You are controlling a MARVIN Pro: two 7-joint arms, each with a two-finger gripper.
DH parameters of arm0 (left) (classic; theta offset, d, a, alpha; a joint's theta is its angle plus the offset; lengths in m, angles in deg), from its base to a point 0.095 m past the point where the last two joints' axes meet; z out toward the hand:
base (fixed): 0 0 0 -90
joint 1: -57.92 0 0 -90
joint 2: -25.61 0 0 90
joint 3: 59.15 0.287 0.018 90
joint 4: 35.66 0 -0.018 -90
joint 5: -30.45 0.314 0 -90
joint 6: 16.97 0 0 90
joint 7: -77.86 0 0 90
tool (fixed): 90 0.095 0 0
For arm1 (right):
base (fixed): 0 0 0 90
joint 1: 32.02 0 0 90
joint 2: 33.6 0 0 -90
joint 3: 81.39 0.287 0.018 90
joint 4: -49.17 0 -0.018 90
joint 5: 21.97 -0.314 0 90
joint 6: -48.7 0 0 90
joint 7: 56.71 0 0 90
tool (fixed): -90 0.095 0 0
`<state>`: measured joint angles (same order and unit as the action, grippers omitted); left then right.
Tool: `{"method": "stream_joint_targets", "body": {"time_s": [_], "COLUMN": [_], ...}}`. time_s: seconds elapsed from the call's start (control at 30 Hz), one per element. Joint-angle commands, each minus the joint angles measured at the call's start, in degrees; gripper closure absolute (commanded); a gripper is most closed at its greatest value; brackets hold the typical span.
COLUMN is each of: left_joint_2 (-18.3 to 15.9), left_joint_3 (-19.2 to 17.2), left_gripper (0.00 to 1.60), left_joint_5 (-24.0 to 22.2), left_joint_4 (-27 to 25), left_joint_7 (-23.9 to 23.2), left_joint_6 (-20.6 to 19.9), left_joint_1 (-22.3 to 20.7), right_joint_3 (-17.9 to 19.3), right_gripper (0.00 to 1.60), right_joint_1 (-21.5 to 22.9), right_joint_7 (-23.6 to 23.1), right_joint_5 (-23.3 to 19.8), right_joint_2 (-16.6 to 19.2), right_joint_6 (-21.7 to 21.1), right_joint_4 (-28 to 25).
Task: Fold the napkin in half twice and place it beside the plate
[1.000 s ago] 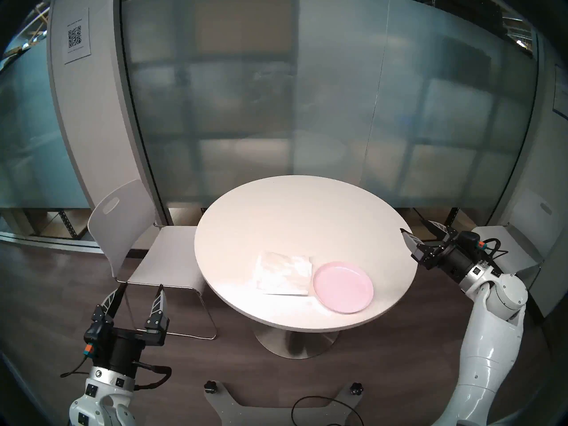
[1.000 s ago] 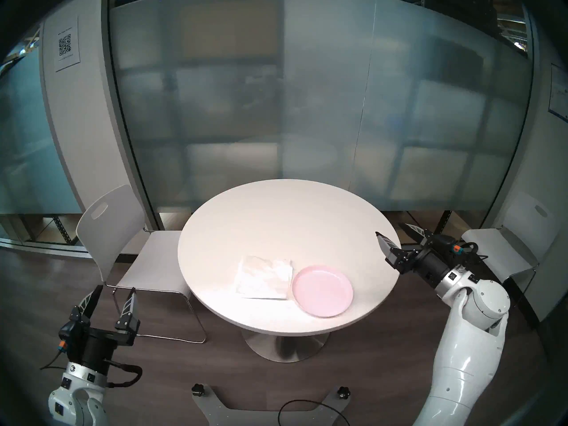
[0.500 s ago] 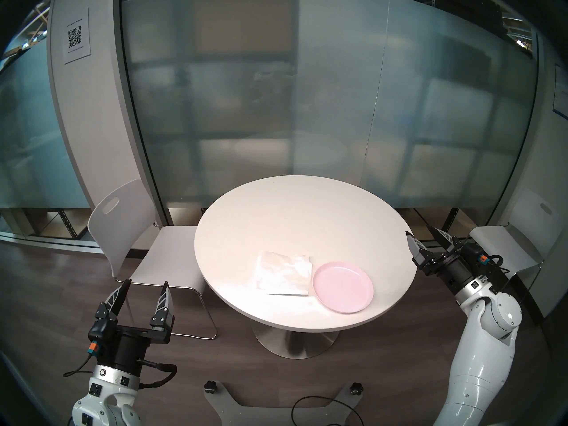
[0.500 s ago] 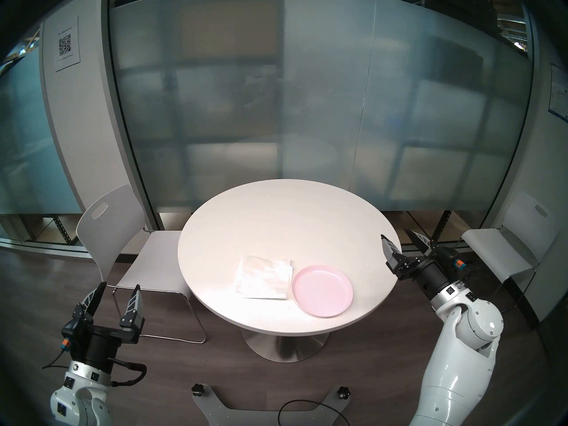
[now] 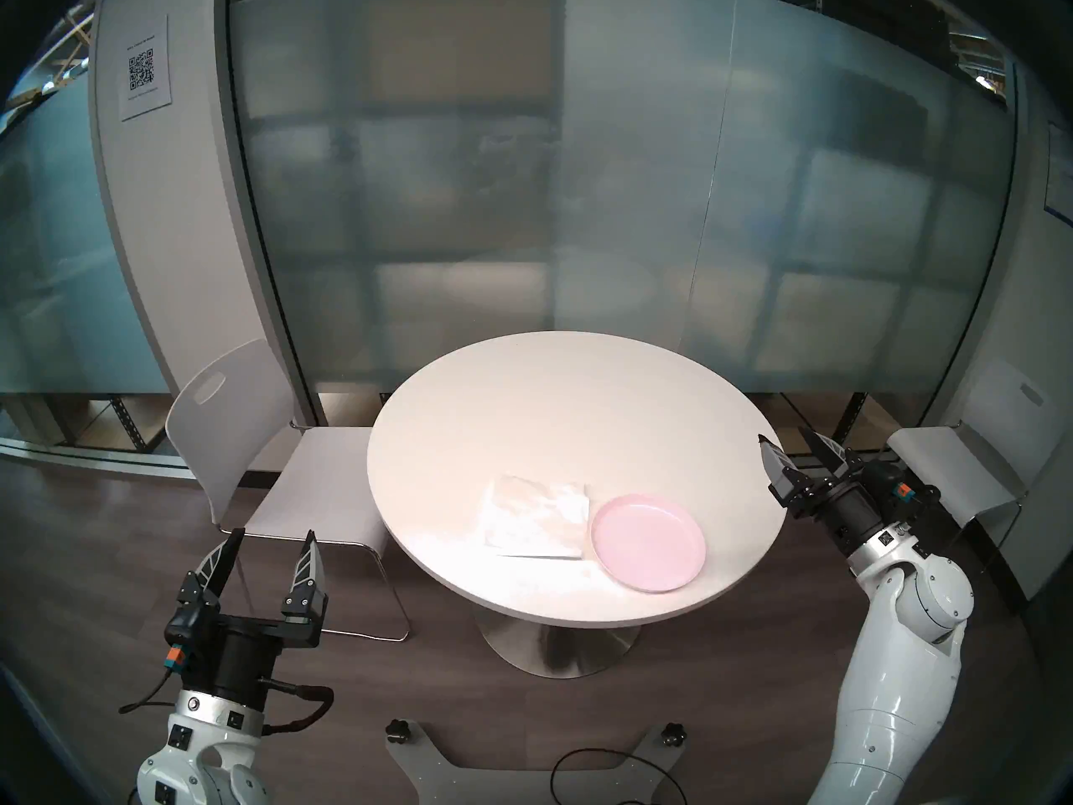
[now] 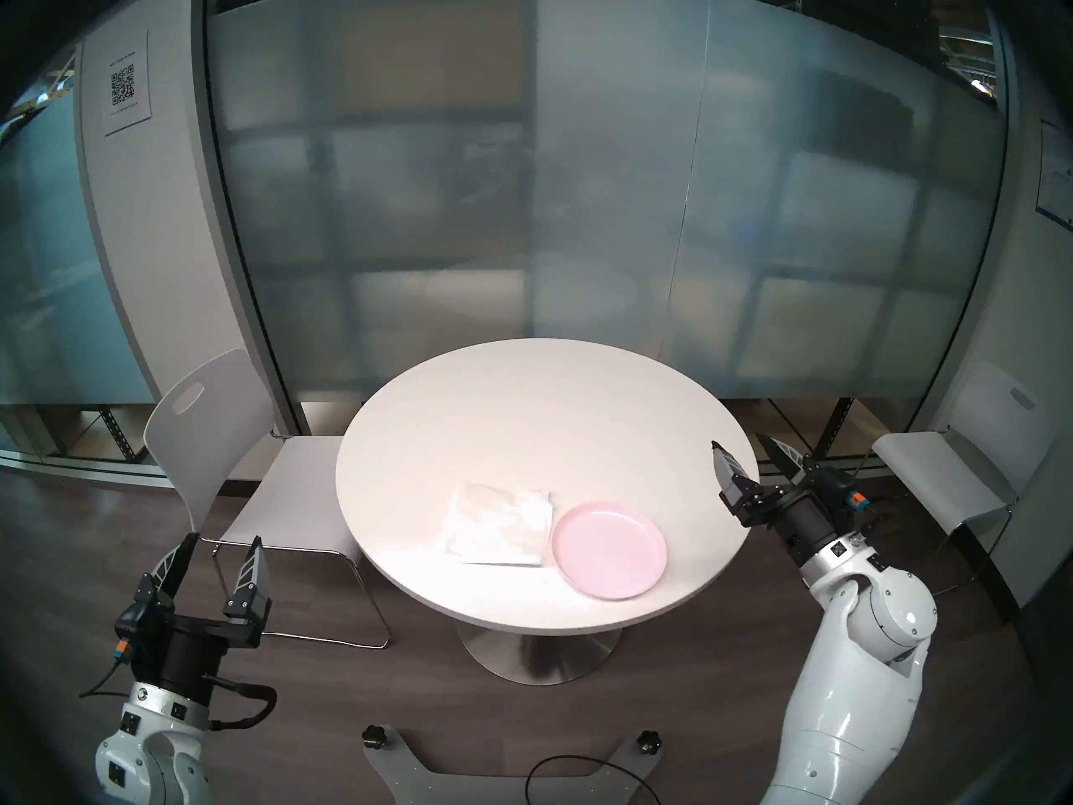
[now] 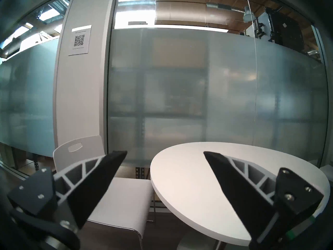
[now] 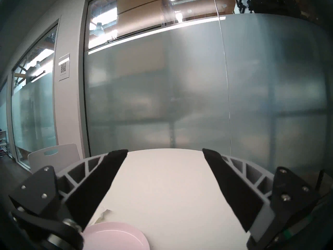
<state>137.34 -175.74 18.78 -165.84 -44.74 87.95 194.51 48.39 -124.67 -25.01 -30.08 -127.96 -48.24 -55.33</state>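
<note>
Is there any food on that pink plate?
No, the plate is bare, lying on the round table with only the white napkin next to it.

Legible markings: only one carrier found. A white paper notice (image 5: 145, 66) on the grey wall pillar (image 5: 174, 205), upper left of the head views, bears a black QR code with a short line of print above and below it; both lines too small and blurred to read. Same notice (image 7: 80, 40) in left wrist view, lettering equally unreadable.
</note>
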Motion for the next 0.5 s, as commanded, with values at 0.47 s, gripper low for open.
{"method": "stream_joint_targets", "body": {"time_s": [0.47], "left_joint_2": [-0.3], "left_joint_3": [-0.2], "left_gripper": [0.0], "left_joint_5": [-0.3], "left_joint_4": [-1.5], "left_joint_7": [-0.5], "left_joint_6": [0.3], "left_joint_1": [0.0], "right_joint_3": [0.1], "right_gripper": [0.0], "right_joint_1": [1.1], "right_joint_7": [-0.7], "right_joint_5": [-0.7], "right_joint_2": [-0.1], "right_joint_6": [-0.2], "right_joint_4": [-1.0]}}
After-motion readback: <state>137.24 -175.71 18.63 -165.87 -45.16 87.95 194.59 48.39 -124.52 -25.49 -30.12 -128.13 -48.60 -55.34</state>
